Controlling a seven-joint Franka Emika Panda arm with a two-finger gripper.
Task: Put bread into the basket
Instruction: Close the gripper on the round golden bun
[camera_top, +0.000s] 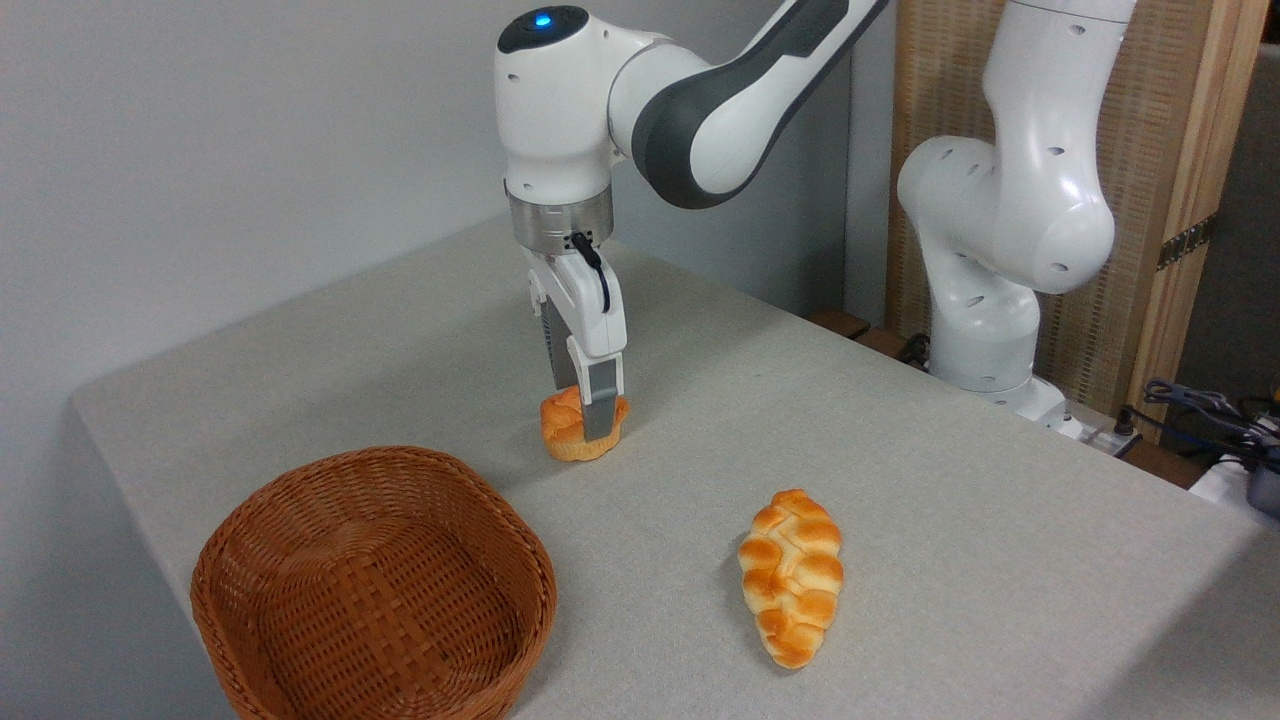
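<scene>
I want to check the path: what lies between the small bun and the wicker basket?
Nothing. In the camera view, only bare table lies between the bun, where the gripper is, and the basket.

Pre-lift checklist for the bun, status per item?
1. Claw down at the bun, fingers straddling it: ok.
2. Firm clamp on the bun: cannot tell; the near finger hides the contact and the tip of the far one is out of sight behind the bun.
3. Bun off the table: not ok, it appears to sit on the surface.
4. Basket empty and upright: ok.
5. Path from bun to basket free: ok, nothing lies between them.
6. Braided loaf out of the way: ok, it lies to the right, apart from both.
</scene>
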